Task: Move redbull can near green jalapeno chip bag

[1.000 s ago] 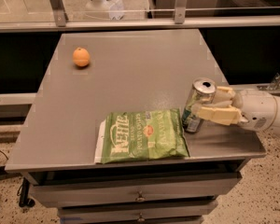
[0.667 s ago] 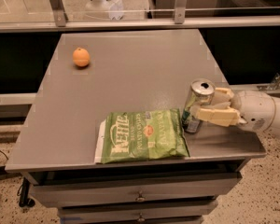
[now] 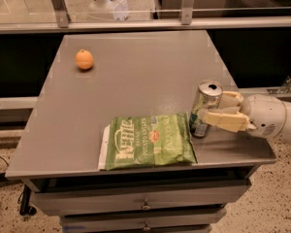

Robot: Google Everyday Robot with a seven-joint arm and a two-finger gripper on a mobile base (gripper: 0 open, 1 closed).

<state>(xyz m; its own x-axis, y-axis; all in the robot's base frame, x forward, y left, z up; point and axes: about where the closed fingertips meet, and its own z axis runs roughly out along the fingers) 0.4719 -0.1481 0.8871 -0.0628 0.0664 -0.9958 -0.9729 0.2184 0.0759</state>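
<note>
The redbull can (image 3: 205, 102), slim and silver with blue patches, stands near the table's front right, its base just right of the green jalapeno chip bag (image 3: 149, 141). The bag lies flat at the front edge, white "Kettle" lettering up. My gripper (image 3: 212, 108) reaches in from the right at the can's mid-height. Its cream fingers (image 3: 223, 120) sit on either side of the can, opening from it. The can leans slightly and nearly touches the bag's right edge.
An orange fruit (image 3: 84, 59) sits at the far left of the grey table (image 3: 145, 72). The table's front edge runs just below the bag, with drawers underneath. A glass railing stands behind the table.
</note>
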